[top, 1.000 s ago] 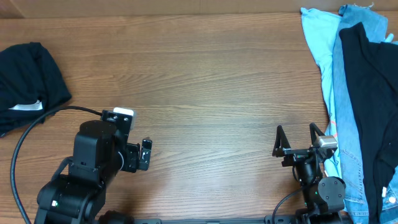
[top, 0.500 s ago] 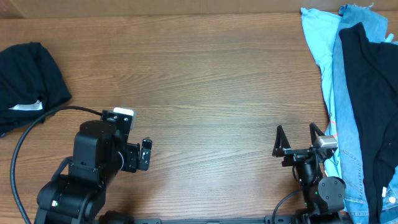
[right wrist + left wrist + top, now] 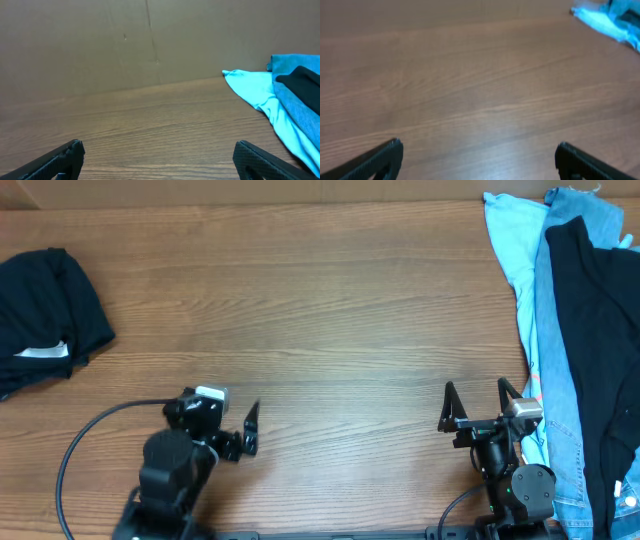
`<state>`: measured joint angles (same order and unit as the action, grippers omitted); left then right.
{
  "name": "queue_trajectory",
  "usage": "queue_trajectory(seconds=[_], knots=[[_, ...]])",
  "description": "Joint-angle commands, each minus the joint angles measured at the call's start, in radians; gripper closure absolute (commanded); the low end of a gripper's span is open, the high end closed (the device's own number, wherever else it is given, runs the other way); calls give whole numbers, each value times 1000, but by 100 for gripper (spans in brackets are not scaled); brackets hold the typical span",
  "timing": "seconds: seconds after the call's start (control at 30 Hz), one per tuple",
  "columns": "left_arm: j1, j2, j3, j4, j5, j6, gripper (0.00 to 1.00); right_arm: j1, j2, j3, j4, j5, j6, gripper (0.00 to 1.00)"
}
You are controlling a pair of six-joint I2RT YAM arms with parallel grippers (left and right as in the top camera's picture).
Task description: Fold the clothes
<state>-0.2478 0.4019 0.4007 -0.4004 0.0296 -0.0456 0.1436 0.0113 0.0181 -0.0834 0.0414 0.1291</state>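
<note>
Left arm [image 3: 178, 462] rearward, clothes [image 3: 590, 330] well apart.

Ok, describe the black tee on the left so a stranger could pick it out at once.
Take the wooden table and go to its left edge, across from the pile of clothes on the right. A black tee lies there alone, folded up. Unlike the black garment in the pile, it shows a small white label and touches nothing blue.

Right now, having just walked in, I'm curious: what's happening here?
Nothing is being held. The left arm and right arm sit near the front edge of the table, jaws open and empty. A black tee lies at far left; a pile of black and blue clothes lies at the right, not yet folded.
</note>
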Motion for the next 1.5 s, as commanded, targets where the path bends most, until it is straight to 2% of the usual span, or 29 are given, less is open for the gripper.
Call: queue_trajectory(seconds=[0.0, 0.17, 0.23, 0.37, 0.43, 0.5, 1.47], knots=[[42, -139, -174, 190, 65, 16, 0, -5, -8, -10, 3, 10, -6, 0], [92, -302, -345, 427, 64, 16, 0, -5, -8, -10, 3, 10, -6, 0], [92, -368, -396, 473, 64, 16, 0, -5, -8, -10, 3, 10, -6, 0], [101, -399, -397, 430, 34, 24, 0, -5, -8, -10, 3, 10, -6, 0], [103, -399, -397, 324, 53, 12, 0, -5, -8, -10, 3, 10, -6, 0], [103, -399, -396, 330, 50, -15, 0, -5, -8, -10, 3, 10, -6, 0], [103, -398, -396, 330, 49, -14, 0, -5, -8, -10, 3, 10, -6, 0]])
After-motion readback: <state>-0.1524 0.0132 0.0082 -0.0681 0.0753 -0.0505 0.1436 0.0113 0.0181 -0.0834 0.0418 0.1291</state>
